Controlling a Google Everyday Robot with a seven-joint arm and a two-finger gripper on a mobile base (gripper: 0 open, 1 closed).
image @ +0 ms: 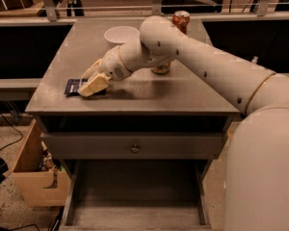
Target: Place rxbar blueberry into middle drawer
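Note:
The rxbar blueberry (72,86), a flat dark navy wrapper, lies on the left part of the table top (149,93). My gripper (90,78) is down at the bar's right end. It is closed, with one finger (90,69) past the bar's far edge and the other finger (94,85) lying over its right part, which is hidden. The bar rests on the table. The middle drawer (135,214) is pulled out below, its grey floor bare.
A white bowl (121,34) and a red soda can (181,19) stand at the back of the table. Another can (161,70) is mostly hidden behind my arm. A closed drawer front with a brass knob (135,148) sits above the open drawer. A cardboard box (34,177) stands on the floor to the left.

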